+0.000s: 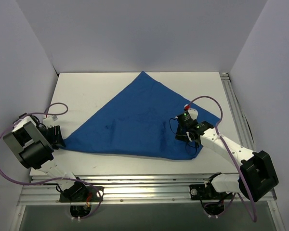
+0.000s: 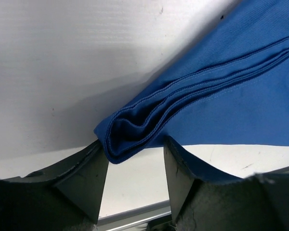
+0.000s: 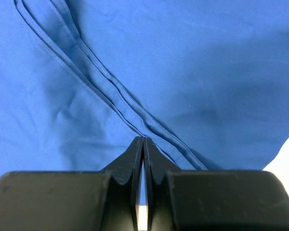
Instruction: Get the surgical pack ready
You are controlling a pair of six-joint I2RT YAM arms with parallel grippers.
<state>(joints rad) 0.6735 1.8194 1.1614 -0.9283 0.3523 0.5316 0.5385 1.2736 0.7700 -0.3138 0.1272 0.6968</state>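
The royal-blue cloth (image 1: 139,120) lies flat on the white table, folded into a wide triangle with its apex at the back. No steel tray, instruments, gauze or packets are in view. My left gripper (image 1: 61,139) is at the cloth's left corner. In the left wrist view it (image 2: 135,159) is open, and the layered, hemmed corner (image 2: 127,130) lies between the fingertips. My right gripper (image 1: 179,126) is over the cloth's right part. In the right wrist view it (image 3: 143,139) is shut, with its tips at a stitched hem (image 3: 111,91). I see no cloth between them.
The white table (image 1: 86,91) is enclosed by pale walls at the back and both sides. Aluminium rails run along the right edge (image 1: 236,110) and the near edge (image 1: 144,185). Purple cables (image 1: 58,108) loop beside each arm.
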